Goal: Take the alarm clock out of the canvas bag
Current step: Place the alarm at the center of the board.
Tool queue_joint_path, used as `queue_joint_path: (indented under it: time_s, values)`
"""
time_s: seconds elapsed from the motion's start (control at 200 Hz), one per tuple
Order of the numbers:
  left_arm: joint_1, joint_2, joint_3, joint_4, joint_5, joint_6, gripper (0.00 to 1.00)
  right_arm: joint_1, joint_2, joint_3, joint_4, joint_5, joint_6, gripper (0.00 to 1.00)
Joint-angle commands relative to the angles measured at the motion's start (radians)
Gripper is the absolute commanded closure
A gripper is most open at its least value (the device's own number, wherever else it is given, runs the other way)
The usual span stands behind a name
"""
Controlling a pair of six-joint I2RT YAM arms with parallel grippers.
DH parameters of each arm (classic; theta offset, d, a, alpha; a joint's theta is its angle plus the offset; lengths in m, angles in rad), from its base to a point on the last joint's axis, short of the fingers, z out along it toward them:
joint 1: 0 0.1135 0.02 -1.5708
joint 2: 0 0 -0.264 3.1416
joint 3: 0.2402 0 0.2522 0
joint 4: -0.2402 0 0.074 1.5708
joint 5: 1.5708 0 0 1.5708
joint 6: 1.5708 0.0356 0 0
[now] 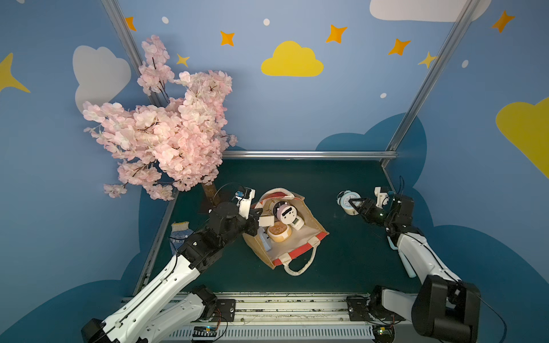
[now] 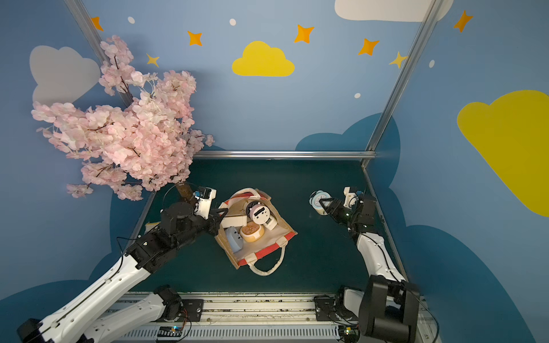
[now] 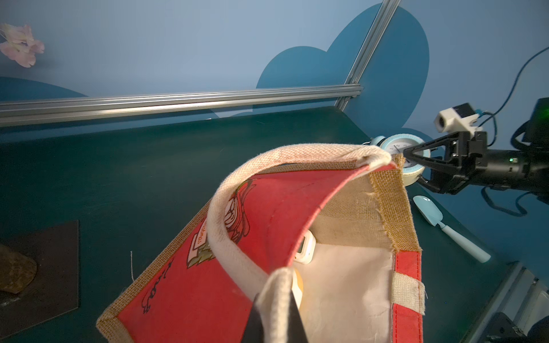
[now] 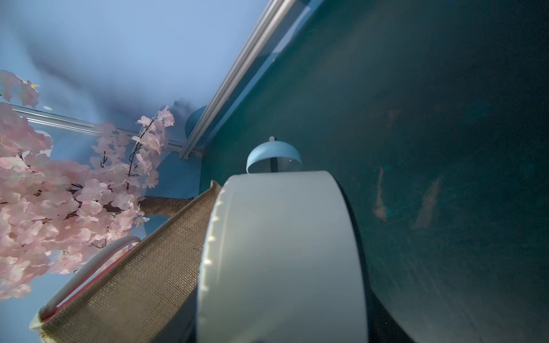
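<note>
The canvas bag [image 1: 300,240] [image 2: 269,237] stands open mid-table, showing its red printed face [image 3: 267,208] and burlap side [image 4: 142,267]. My left gripper [image 1: 259,214] [image 2: 223,212] [image 3: 276,308] is shut on one cream handle [image 3: 225,190] at the bag's left rim and holds it up. To the right of the bag, outside it, my right gripper [image 1: 353,205] [image 2: 322,205] [image 3: 414,166] is shut on a light-blue twin-bell alarm clock [image 1: 348,199] [image 2: 318,198] [image 3: 395,145] [image 4: 282,252]. Whether that clock touches the table I cannot tell. Several other small things [image 1: 287,214] lie inside the bag.
A pink blossom tree [image 1: 166,133] overhangs the back left corner, with its dark base plate [image 3: 41,267] on the table. A light-blue spoon [image 1: 405,261] [image 3: 445,228] lies under the right arm. A blue-and-white knitted object [image 1: 179,234] sits at the table's left edge. An aluminium rail [image 1: 309,154] bounds the back.
</note>
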Motion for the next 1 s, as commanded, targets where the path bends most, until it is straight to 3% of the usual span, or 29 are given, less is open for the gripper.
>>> queue_joint_path:
  time_s: [0.0,0.155,0.451,0.996]
  values:
    - [0.001,-0.027,0.002,0.053,0.035,0.009,0.97,-0.006,0.089,-0.019,0.090,-0.121,0.084,0.94]
    - [0.000,-0.029,0.000,0.057,0.041,0.009,0.96,-0.004,0.223,-0.001,0.080,-0.127,0.036,0.96]
    - [0.000,-0.024,0.001,0.063,0.046,0.009,0.96,0.053,0.346,0.086,-0.009,-0.065,-0.114,0.94]
    - [0.001,-0.030,-0.004,0.058,0.040,0.012,0.96,0.143,0.524,0.249,0.014,-0.058,-0.149,0.95]
